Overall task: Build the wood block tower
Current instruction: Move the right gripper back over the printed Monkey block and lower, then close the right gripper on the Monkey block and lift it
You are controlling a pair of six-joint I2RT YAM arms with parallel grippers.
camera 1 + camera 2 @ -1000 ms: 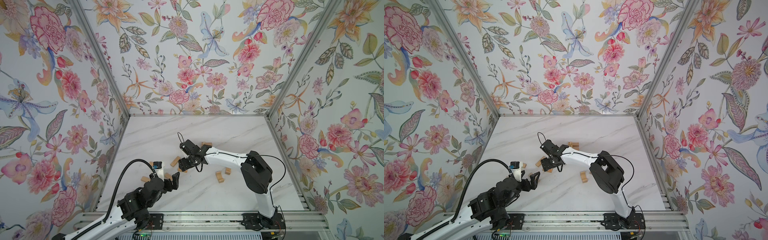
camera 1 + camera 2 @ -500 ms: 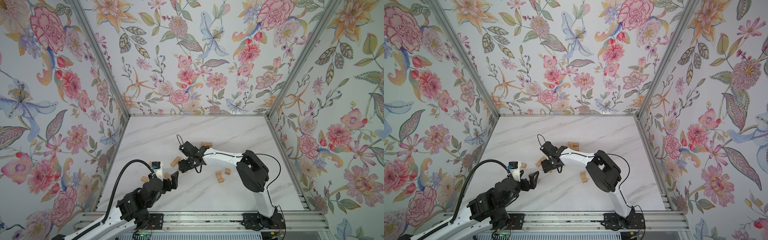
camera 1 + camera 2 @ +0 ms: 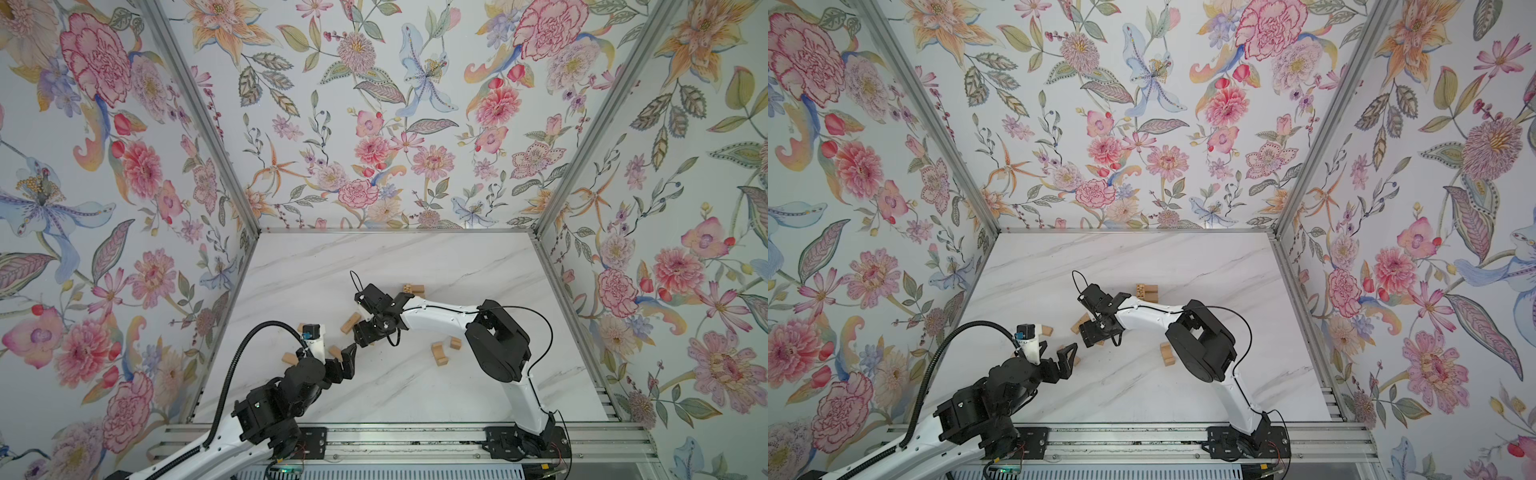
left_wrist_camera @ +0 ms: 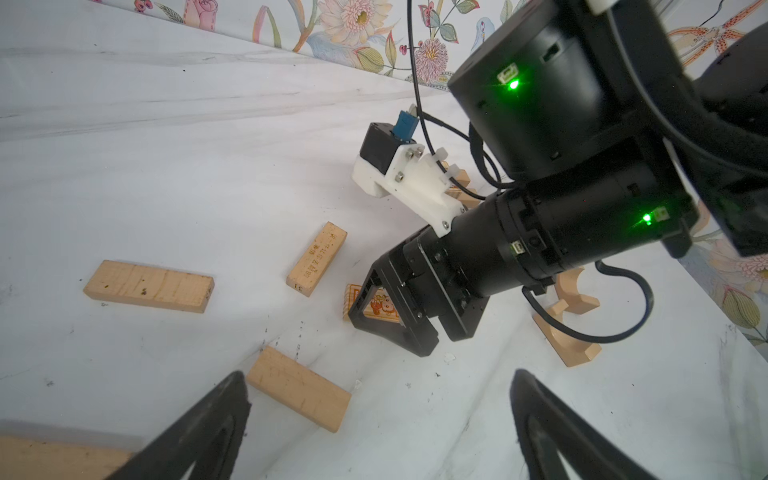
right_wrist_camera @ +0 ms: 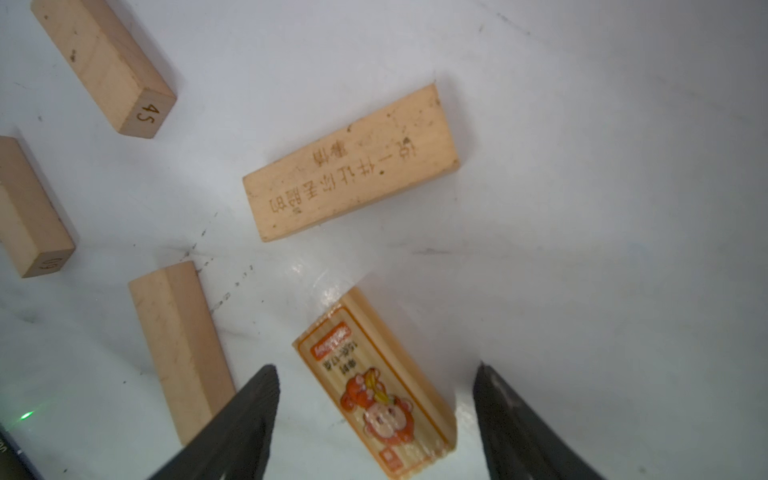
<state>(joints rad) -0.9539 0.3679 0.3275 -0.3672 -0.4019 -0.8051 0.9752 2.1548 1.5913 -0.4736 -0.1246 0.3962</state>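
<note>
Loose tan wood blocks lie on the white marble table (image 3: 415,257). My right gripper (image 5: 376,370) is open and hangs low over a block with an orange cartoon print (image 5: 374,386). Its fingers stand either side of that block with gaps. In both top views this gripper (image 3: 361,336) (image 3: 1090,334) sits left of centre. My left gripper (image 4: 380,376) (image 3: 347,353) is open and empty, just short of a plain block (image 4: 299,388). A low stack of blocks (image 3: 413,288) (image 3: 1147,292), the only stack in view, stands behind the right arm.
An engraved block (image 5: 351,164), a block marked 45 (image 5: 104,62) and a plain block (image 5: 178,349) lie around the printed one. Two arch pieces (image 3: 438,354) (image 3: 455,343) lie under the right arm. Another block (image 3: 289,358) lies by the left arm. The two grippers are close together.
My right gripper has edged a little toward the left arm over the printed block. The left arm has hardly moved, and both grippers have stayed open.
</note>
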